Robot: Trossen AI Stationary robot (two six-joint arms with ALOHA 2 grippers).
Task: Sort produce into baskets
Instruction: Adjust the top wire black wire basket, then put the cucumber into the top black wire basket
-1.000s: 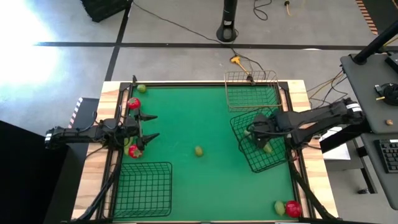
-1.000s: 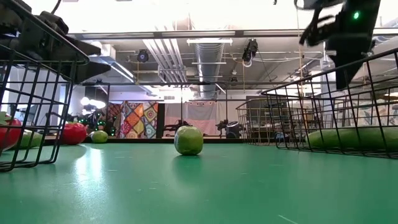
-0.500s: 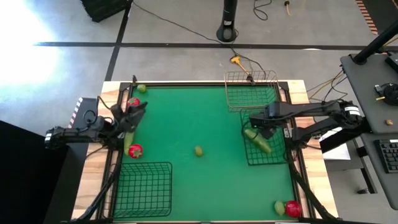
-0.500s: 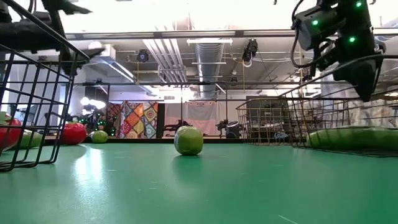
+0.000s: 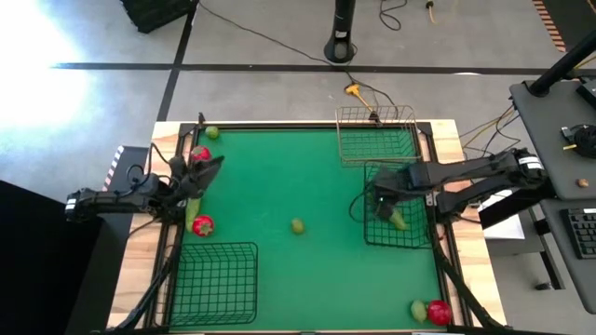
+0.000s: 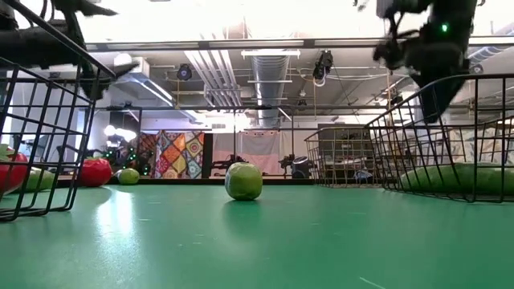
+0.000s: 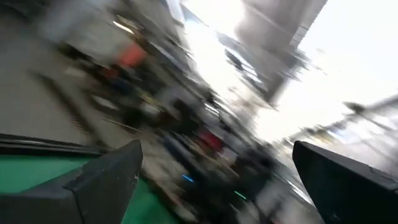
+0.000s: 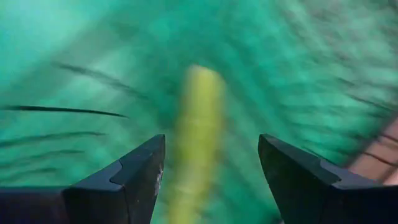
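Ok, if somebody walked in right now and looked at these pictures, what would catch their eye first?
Probably the right pincer, open above a cucumber lying in the black basket on the table's right side. Next, the small green ball alone in the middle of the green table, and the red pieces at the left edge near the left pincer.

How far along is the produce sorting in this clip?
Done: one cucumber lies in the right black basket. In hand: nothing; the right gripper is open above it. Left: the round green piece mid-table, the red piece and others lie loose; the front-left basket holds nothing.
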